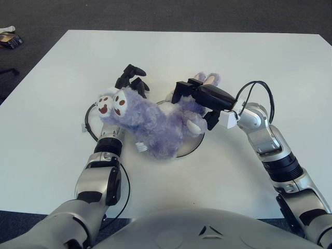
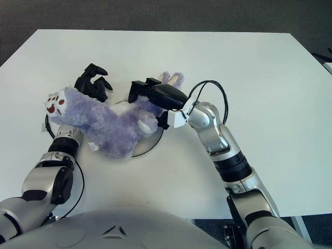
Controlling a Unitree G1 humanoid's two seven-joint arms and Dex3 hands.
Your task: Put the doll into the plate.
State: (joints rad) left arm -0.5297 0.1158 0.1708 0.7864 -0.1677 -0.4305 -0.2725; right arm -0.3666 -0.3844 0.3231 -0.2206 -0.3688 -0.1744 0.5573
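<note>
A purple plush doll (image 1: pixel 153 127) lies on its side across the white plate (image 1: pixel 191 145). Its white soles with red paw marks point left, past the plate's edge, and its ears (image 1: pixel 208 79) point to the far side. My right hand (image 1: pixel 196 104) reaches in from the right and is partly open around the doll's head end, fingers on top and thumb below. Just behind the doll's legs is my left hand (image 1: pixel 133 80) with its black fingers curled, and nothing shows between them. The doll's legs lie over the left wrist. Most of the plate is hidden under the doll.
The white table (image 1: pixel 259 62) stretches wide behind and to both sides. A black cable (image 1: pixel 89 122) loops on the table beside my left forearm. Another cable (image 1: pixel 257 88) arcs above my right wrist. Dark floor surrounds the table, with a small object (image 1: pixel 10 39) at far left.
</note>
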